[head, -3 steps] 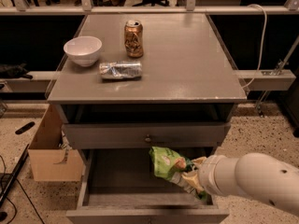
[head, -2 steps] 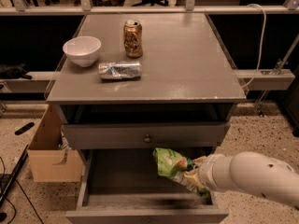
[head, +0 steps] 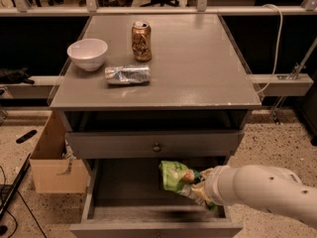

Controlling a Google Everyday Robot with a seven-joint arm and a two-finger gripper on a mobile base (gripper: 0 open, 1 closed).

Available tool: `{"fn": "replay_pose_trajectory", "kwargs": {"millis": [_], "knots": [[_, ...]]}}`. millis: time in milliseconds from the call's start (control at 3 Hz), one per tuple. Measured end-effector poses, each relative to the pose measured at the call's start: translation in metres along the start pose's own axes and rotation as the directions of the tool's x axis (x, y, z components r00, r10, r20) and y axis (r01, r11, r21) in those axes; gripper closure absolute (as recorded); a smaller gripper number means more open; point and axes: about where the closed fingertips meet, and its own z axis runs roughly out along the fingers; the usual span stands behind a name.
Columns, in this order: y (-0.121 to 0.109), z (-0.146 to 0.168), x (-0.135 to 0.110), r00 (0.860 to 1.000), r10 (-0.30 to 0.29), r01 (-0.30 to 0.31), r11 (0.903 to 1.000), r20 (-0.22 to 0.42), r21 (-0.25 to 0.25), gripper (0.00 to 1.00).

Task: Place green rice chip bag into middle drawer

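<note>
The green rice chip bag (head: 174, 175) is a crinkled bright green foil bag held over the right part of the open middle drawer (head: 119, 190). My gripper (head: 197, 186) is shut on the bag's right end and reaches in from the lower right on a white arm (head: 262, 190). The bag hangs just above the drawer's grey floor, below the closed drawer front with the small round knob (head: 157, 147). Whether the bag touches the floor is unclear.
On the grey cabinet top (head: 198, 68) stand a white bowl (head: 87, 53), an upright brown can (head: 141, 40) and a crushed silver can (head: 128, 74) lying on its side. A cardboard box (head: 52, 162) sits on the floor at the left. A white cable (head: 277, 43) hangs at the right.
The arm and the bag have shifted slightly to the left and a little lower inside the drawer opening. The things on the cabinet top have not moved.
</note>
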Motion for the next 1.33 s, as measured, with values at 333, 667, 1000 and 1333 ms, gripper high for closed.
{"fn": "replay_pose_trajectory", "kwargs": {"millis": [333, 667, 1000, 1333], "knots": [[0.005, 0.023, 0.027, 0.997, -0.016, 0.016, 0.9998, -0.075, 0.006, 1.0], [0.003, 0.06, 0.041, 0.989, -0.056, 0.054, 0.9984, -0.138, -0.017, 1.0], [0.0, 0.091, 0.042, 0.983, -0.078, 0.072, 0.9966, -0.164, -0.038, 1.0], [0.002, 0.128, 0.017, 0.987, -0.096, 0.09, 0.9943, -0.131, -0.058, 1.0]]}}
